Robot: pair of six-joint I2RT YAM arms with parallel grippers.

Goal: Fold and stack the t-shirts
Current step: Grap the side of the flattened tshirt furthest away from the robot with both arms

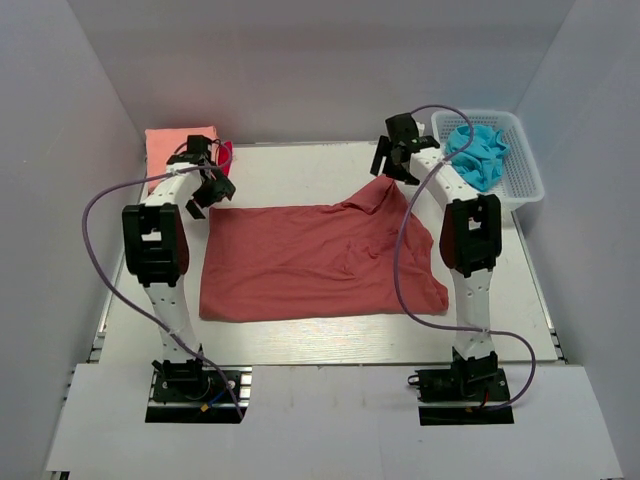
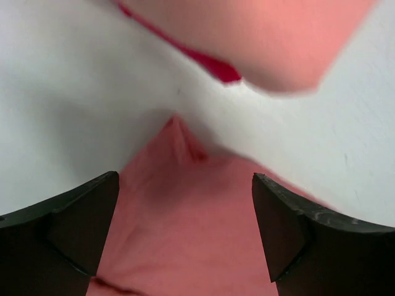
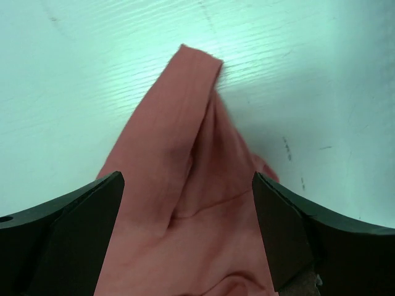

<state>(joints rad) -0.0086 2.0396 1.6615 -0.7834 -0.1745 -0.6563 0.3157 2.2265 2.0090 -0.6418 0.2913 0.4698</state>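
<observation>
Top: brick-red tee being seen flat between arms; left gripper and right gripper being held over its far corners.
Left wrist: jaws being held apart, tee corner beneath, salmon-pink tee ahead.
Right wrist: jaws being held apart, sleeve beneath, ungripped.

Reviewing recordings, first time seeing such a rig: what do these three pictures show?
Two robot arms stand at the near edge of a table. The wide picture looks from above and behind; the other two come from wrist cameras, the black wedges being each arm's own fingers. A brick-red t-shirt lies spread out; a folded salmon-pink t-shirt, a bright red one peeking from under it, sits far left; a white mesh basket holds turquoise cloth. The left gripper and right gripper hang open over the shirt's far corners, holding nothing.
</observation>
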